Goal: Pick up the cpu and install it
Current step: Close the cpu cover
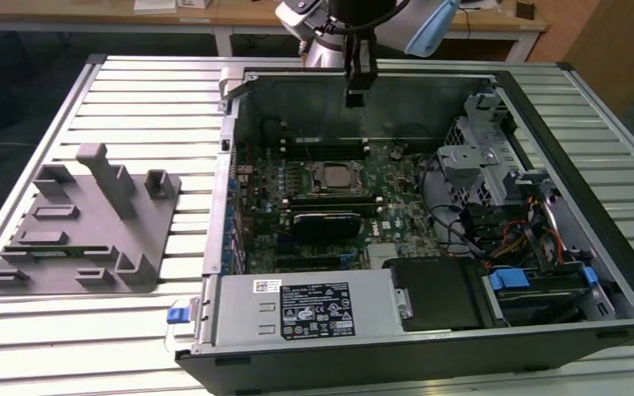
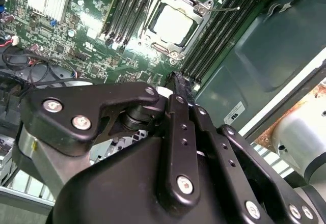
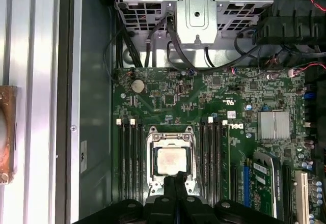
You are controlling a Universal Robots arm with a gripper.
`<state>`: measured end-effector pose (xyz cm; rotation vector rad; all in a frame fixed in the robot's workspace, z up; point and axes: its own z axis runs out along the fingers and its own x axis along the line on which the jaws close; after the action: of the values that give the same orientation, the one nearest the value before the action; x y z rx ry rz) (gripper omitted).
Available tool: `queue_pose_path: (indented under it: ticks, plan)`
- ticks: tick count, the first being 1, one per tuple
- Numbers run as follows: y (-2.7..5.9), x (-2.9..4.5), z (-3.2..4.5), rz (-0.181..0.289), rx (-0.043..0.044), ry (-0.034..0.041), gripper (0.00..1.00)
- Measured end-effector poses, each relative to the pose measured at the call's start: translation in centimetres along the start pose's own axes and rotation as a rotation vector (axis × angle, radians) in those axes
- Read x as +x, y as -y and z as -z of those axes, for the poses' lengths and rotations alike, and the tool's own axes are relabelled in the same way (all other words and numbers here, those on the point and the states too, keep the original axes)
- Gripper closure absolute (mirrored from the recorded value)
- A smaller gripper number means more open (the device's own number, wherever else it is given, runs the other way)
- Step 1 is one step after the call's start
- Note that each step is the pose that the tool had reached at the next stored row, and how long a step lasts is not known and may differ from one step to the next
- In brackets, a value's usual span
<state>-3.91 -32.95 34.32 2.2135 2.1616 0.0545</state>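
Fingers (image 3: 169,184) met tip against tip in the first wrist view, with only a thin seam between them and nothing gripped. In the exterior view they hung as one narrow dark blade at the upper middle of the frame, below the arm (image 1: 345,25) and raised off the board rather than touching it.

They carried nothing because the cpu (image 3: 170,161) already lay flat in its socket (image 3: 151,159), silver top facing up and the metal frame closed in around its edges. It showed in the second wrist view (image 2: 173,23) and, small, at the centre of the exterior view (image 1: 332,177). Whether the socket's latch was locked I could not tell.

Memory slots (image 3: 211,158) ran on either side of the socket, all on the green motherboard (image 3: 193,99).

The computer case (image 1: 229,272) lay on its side with the panel off, which I judged was done so the board faced up and the arm could reach it from above. The case rested on the slatted metal tabletop (image 1: 152,91).

A grey fixture (image 1: 86,223) with posts and shallow pockets sat close beside the case at the exterior view's left, likely shaped to present parts for picking.
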Motion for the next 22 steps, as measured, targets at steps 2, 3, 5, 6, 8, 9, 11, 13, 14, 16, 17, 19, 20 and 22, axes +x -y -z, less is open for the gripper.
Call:
queue_pose_path:
  ticks: [2, 3, 5, 6, 8, 9, 11, 13, 14, 16, 17, 19, 20, 22]
  plan:
    - [0.01, 0.0, -0.22, 0.0, 0.0, -0.0001, 0.89]
    - [0.02, 0.0, -0.27, 0.0, 0.0, 0.0, 0.89]
    - [0.02, 0.0, -0.37, 0.0, 0.0, 0.0, 0.89]
    - [0.03, 0.0, -0.42, 0.0, -0.0001, 0.0, 0.89]
    - [0.03, 0.0, -0.51, 0.0, 0.0, 0.0, 0.89]
    - [0.03, 0.01, -0.57, 0.0, 0.0, 0.0, 0.89]
    - [0.04, 0.01, -0.67, 0.0, 0.0, -0.0001, 0.89]
    - [0.04, 0.01, -0.76, 0.0, 0.0, 0.0, 0.89]
    - [0.05, 0.01, -0.81, 0.0, 0.0, 0.0, 0.89]
    - [0.05, 0.01, -0.91, 0.0, 0.0, -0.0001, 0.89]
    - [0.06, 0.01, -0.96, 0.0, 0.0, 0.0, 0.89]
    - [0.06, 0.01, -1.06, 0.0, 0.0, -0.0001, 0.89]
    - [0.06, 0.01, -1.1, 0.0, 0.0, 0.0, 0.89]
    - [0.07, 0.01, -1.2, 0.0, 0.0, -0.0001, 0.89]
